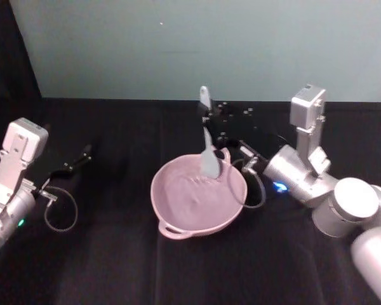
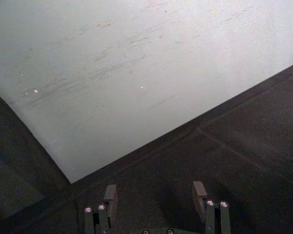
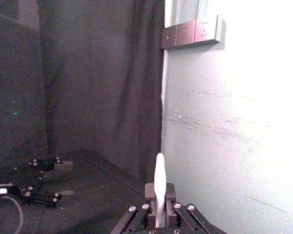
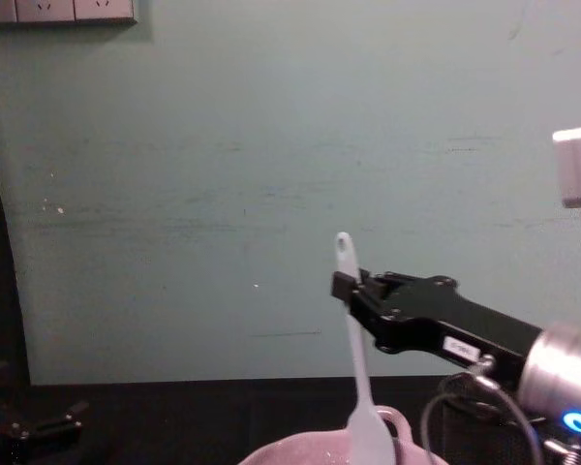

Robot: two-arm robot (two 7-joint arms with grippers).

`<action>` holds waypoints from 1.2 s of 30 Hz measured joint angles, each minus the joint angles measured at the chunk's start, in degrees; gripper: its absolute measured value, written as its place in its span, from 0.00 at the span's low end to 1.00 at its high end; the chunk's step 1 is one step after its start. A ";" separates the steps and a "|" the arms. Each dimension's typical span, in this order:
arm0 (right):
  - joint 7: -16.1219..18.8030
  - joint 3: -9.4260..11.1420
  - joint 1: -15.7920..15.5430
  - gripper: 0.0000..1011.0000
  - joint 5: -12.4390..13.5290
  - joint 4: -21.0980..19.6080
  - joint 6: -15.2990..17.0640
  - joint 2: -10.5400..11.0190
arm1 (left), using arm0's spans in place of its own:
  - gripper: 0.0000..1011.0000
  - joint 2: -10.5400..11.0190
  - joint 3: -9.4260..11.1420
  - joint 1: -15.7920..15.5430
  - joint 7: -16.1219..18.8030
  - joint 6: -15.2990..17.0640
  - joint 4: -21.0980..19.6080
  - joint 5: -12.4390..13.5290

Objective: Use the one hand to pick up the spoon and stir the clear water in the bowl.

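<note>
**Spoon in the right gripper, scoop down in the bowl**

Head view: I am watching the right gripper (image 1: 209, 119) clamping the white spoon (image 1: 209, 160) high on its handle, with the jaws closed tight on it. The spoon is standing nearly upright, and its scoop is dipping inside the pink bowl (image 1: 157, 190) at about 1 o'clock of the rim. The bowl is sitting in the middle of the black table (image 1: 114, 267). The left gripper (image 1: 86, 152) is idling well apart at the bowl's 9 o'clock.

Left wrist view: the left gripper (image 2: 155, 195) is hanging over the dark table with its fingers spread wide, gripping nothing.

Right wrist view: the handle of the spoon (image 3: 159, 176) is poking out between the closed jaws of the right gripper (image 3: 159, 197).

Chest view: the right gripper (image 4: 343, 286) is reaching in from 3 o'clock and pinching the spoon (image 4: 357, 360) just below the hole at its end. The scoop is showing in front of the far rim of the bowl (image 4: 290, 453).

Handling: I am judging the spoon to be light, thin and a little springy. Its smooth plastic could swivel in the jaws if the scoop drags on the bowl's wall. The flat upper handle, where it is being held, looks like the right place to grip. The glossy bowl could slide or slop water, so I am favouring slow, gentle circles.

Count: I am counting one spoon, one bowl and two grippers.
</note>
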 joint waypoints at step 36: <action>3.34 -2.59 -3.41 0.12 4.45 -5.64 3.70 -0.85 | 1.00 0.00 0.00 0.00 0.00 0.00 0.00 0.00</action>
